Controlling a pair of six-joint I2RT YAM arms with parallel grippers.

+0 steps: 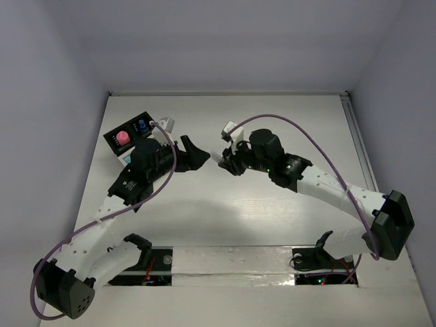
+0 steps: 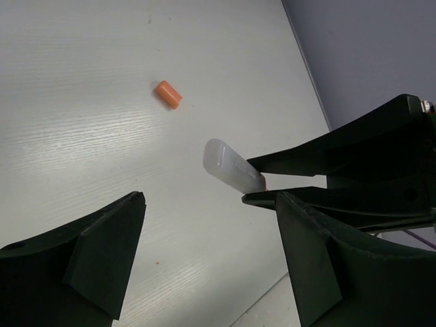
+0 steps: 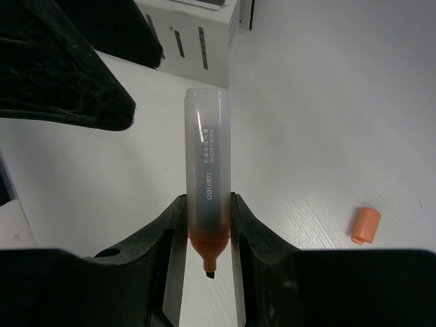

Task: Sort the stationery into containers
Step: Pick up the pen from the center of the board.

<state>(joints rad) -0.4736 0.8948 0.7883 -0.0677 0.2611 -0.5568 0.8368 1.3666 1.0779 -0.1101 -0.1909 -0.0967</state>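
Observation:
My right gripper (image 3: 208, 204) is shut on a translucent highlighter (image 3: 206, 150) with a bare orange tip, which points back between the fingers. Its orange cap (image 3: 366, 225) lies on the table to the right. My left gripper (image 2: 211, 204) is open and empty, just short of the highlighter's rear end (image 2: 230, 165). The cap also shows in the left wrist view (image 2: 168, 94). In the top view the two grippers, left (image 1: 197, 153) and right (image 1: 223, 163), face each other at mid-table. The organizer (image 1: 111, 142) stands at the back left, holding a pink piece (image 1: 122, 138) and a blue-capped bottle (image 1: 142, 125).
The organizer's white slotted compartment (image 3: 197, 41) stands just beyond the highlighter in the right wrist view. The left arm covers part of the organizer in the top view. Grey walls close in the table on three sides.

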